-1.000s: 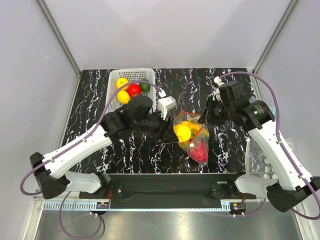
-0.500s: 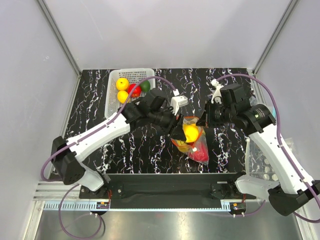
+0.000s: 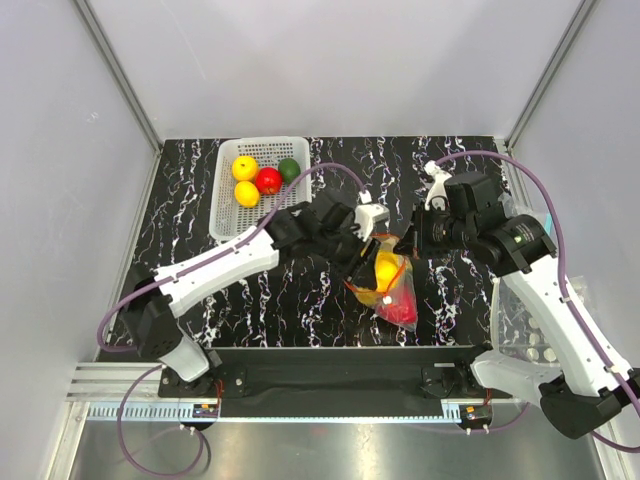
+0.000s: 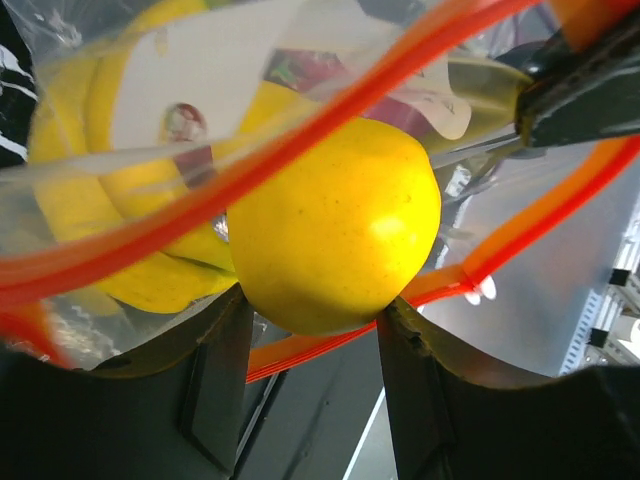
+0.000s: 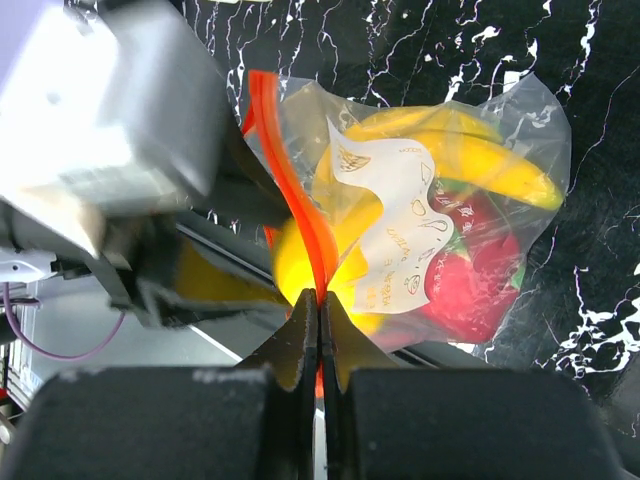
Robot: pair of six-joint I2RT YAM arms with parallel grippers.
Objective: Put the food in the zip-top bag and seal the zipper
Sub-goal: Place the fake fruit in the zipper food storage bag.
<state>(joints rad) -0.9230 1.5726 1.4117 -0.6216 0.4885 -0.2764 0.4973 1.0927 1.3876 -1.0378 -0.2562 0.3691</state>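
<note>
At the bag's (image 5: 500,120) one-o'clock edge, the right hand (image 5: 320,310) pinches the zipper (image 5: 283,155). The left hand (image 4: 310,340) clasps a yellow fruit (image 4: 335,225) there; sealing remains.

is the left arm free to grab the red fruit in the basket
Probably not yet: the left gripper holds a yellow fruit at the bag mouth. Its path to the basket looks open.

Blurred left arm (image 5: 110,130) hides part of the zip-top bag (image 5: 480,150).

Robot lab test cell: white panel walls (image 3: 330,60), alu frame posts (image 3: 118,75), black marbled tabletop (image 3: 190,210).
</note>
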